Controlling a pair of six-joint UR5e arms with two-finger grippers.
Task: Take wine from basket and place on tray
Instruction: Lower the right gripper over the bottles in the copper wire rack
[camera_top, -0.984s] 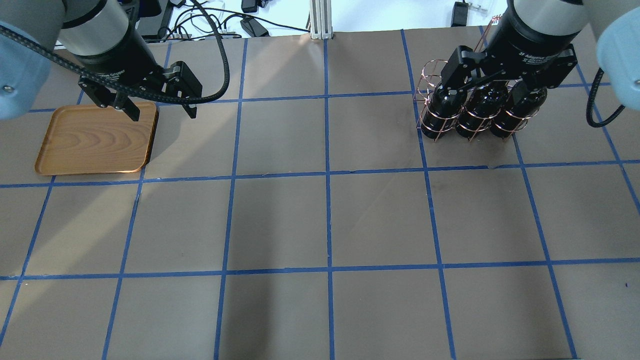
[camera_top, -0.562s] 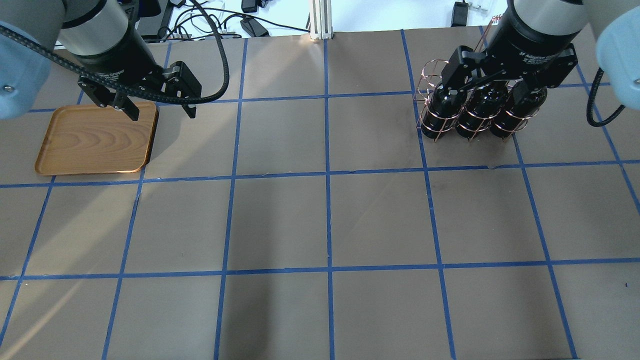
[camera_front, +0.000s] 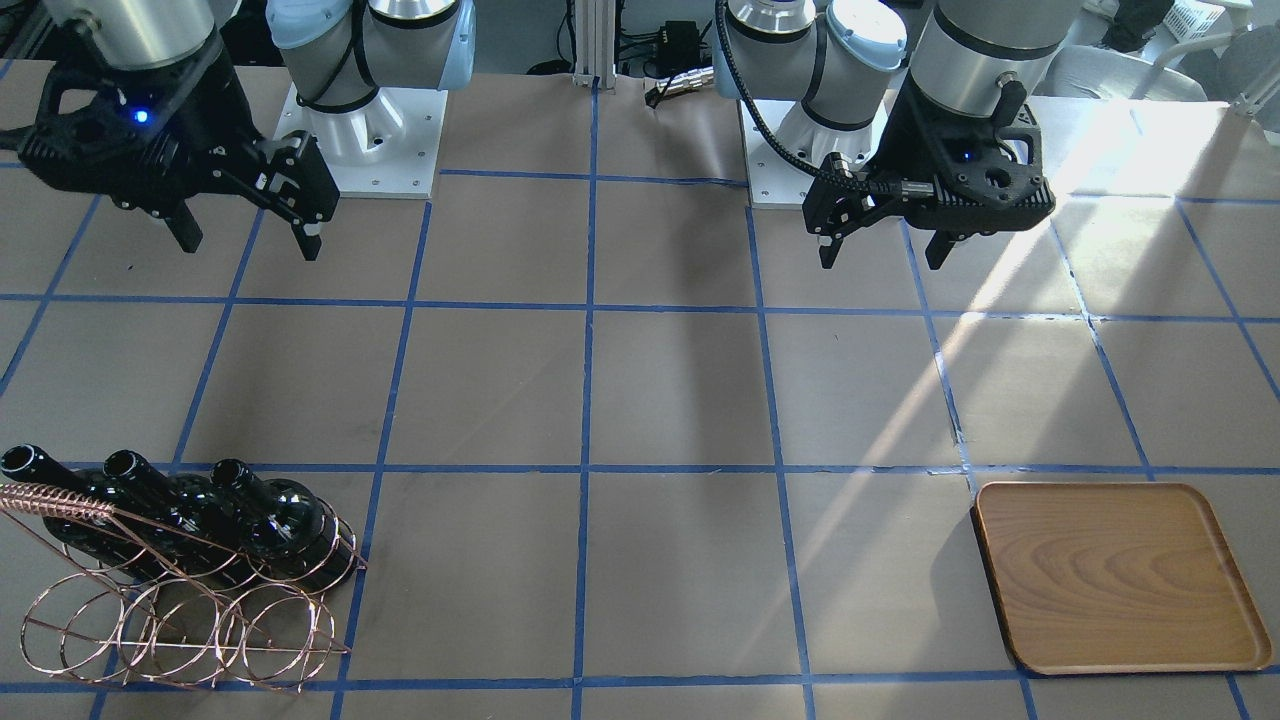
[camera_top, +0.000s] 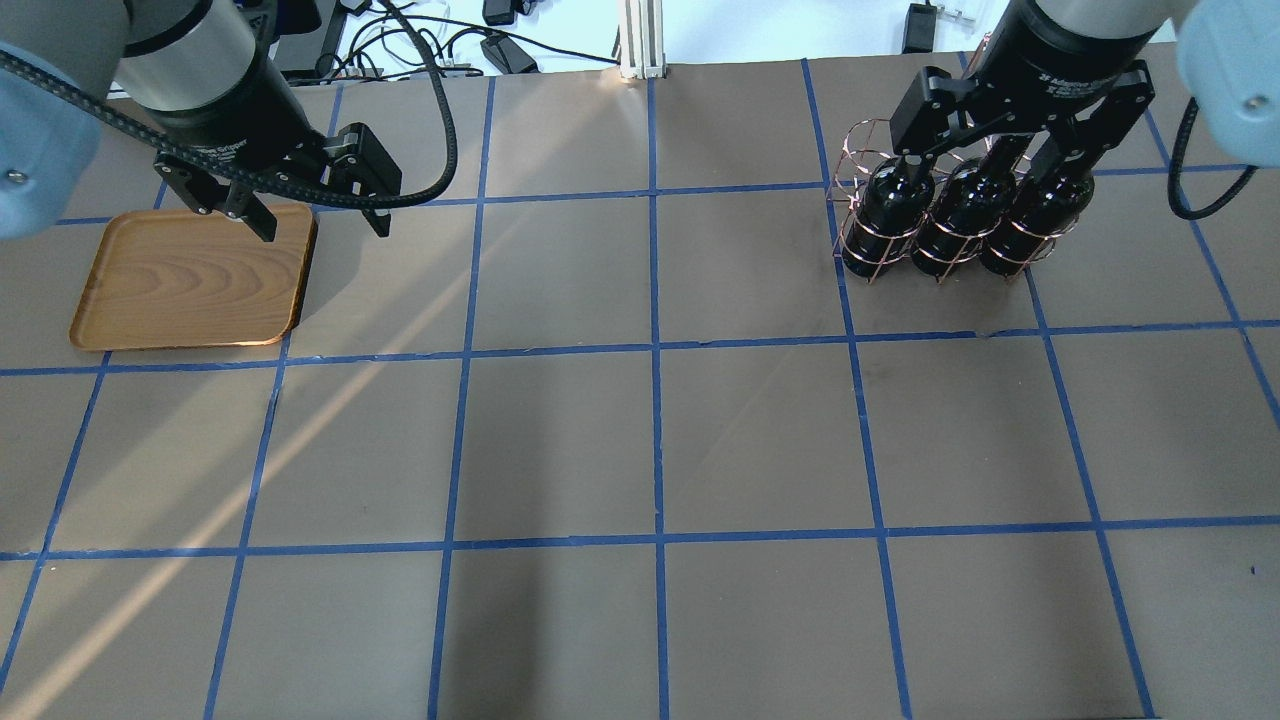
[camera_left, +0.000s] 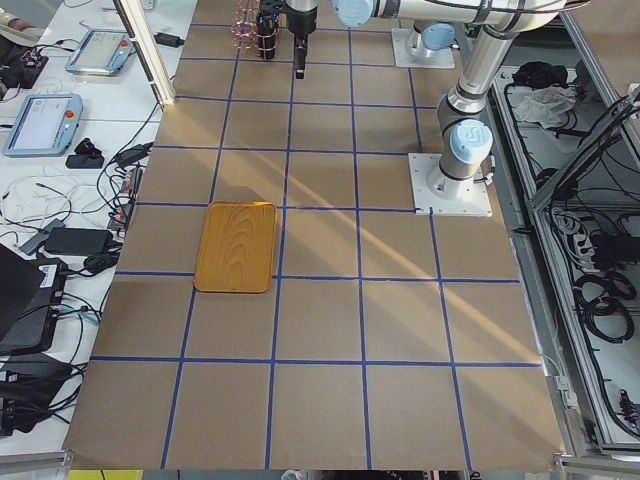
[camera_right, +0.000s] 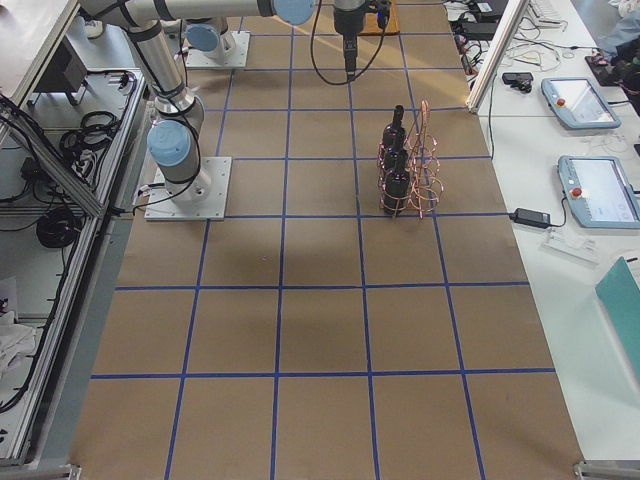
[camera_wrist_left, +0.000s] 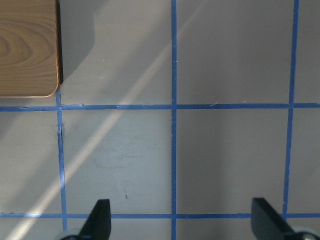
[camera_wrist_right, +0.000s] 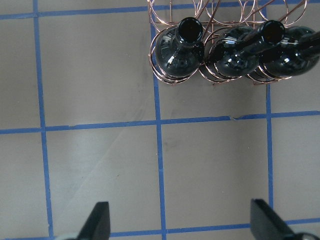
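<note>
Three glossy black wine bottles (camera_top: 950, 215) stand side by side in the copper wire basket (camera_top: 858, 140) at the table's far right. They also show in the front view (camera_front: 280, 520) and the right wrist view (camera_wrist_right: 177, 50), with the basket (camera_front: 150, 620) around them. My right gripper (camera_top: 995, 160) is open and empty. It hangs high above the table on the robot's side of the bottles (camera_front: 250, 245). The wooden tray (camera_top: 190, 280) lies empty at the far left. My left gripper (camera_top: 325, 230) is open and empty, above the table beside the tray's right edge.
Brown paper with a blue tape grid covers the table. Cables and a metal post (camera_top: 640, 40) lie beyond the far edge. Both arm bases (camera_front: 360, 150) stand on the robot's side.
My right gripper has shifted toward the far edge in the overhead view, uncovering the bottle shoulders. It stays open. My left gripper has hardly moved.
</note>
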